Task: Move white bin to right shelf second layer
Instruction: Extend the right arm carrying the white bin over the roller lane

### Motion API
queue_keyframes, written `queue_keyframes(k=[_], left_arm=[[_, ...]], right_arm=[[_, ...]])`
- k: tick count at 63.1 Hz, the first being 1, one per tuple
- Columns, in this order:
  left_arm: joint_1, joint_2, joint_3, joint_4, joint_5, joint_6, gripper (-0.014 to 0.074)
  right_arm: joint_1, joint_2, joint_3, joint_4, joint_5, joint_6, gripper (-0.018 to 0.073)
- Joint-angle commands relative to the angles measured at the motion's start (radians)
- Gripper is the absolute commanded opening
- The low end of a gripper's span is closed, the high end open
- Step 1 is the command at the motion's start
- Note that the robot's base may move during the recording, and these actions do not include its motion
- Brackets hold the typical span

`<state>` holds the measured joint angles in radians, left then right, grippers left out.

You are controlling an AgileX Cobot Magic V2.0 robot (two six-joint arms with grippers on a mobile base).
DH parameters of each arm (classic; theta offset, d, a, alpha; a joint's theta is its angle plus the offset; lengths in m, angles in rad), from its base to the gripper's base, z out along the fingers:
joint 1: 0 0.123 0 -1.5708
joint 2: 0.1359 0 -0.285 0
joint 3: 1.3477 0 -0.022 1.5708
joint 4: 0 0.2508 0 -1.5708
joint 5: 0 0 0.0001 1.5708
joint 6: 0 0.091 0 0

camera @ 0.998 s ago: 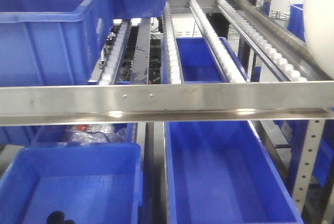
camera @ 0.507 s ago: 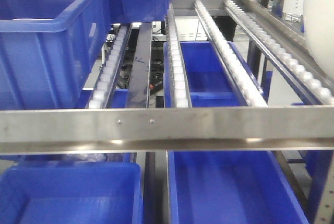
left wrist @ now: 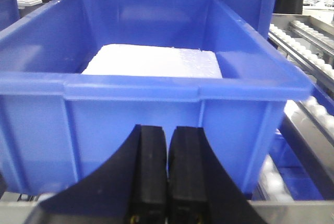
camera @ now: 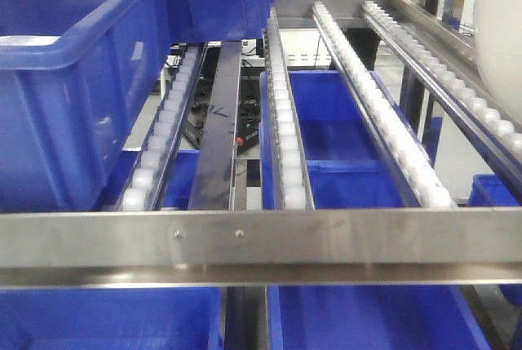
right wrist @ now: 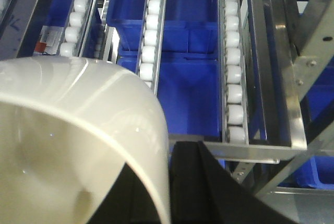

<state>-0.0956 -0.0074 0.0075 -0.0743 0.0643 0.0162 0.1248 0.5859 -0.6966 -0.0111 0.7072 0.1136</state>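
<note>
the white bin (right wrist: 78,140) is seen large in the lower left of the right wrist view, its smooth rim curving across the picture and its hollow inside turned toward the camera. the right pincer (right wrist: 172,182) is closed on the bin's rim, with one dark finger (right wrist: 198,187) lying outside the wall; the other finger is hidden by the bin. in the front view only a pale rounded part of the bin (camera: 499,36) is seen at the right edge, held above the rightmost roller rail.

the right shelf second layer (camera: 261,236) is shown as a flat steel front bar with sloping rails of small white rollers (camera: 285,130) running back from it. in the right wrist view the same rails (right wrist: 232,72) lie below and beyond the bin, which is not resting on them.

the left pincer (left wrist: 167,172) is seen with its two black fingers (left wrist: 148,177) pressed together, nothing between them. it is held just in front of a blue crate (left wrist: 151,93) in which a white foam slab (left wrist: 156,61) lies. more blue crates (camera: 351,121) are seen below the rails.
</note>
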Motion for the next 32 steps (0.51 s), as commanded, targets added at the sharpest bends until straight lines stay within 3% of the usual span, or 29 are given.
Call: queue_keyframes(k=[1, 32], left_arm=[[-0.006, -0.003, 0.037, -0.001, -0.084, -0.007, 0.0085], [-0.006, -0.003, 0.037, -0.001, -0.084, -0.007, 0.0085]], right_arm=[[-0.008, 0.007, -0.029, -0.006, -0.095, 0.002, 0.0049], [-0.008, 0.007, -0.029, -0.006, -0.094, 0.002, 0.0049]])
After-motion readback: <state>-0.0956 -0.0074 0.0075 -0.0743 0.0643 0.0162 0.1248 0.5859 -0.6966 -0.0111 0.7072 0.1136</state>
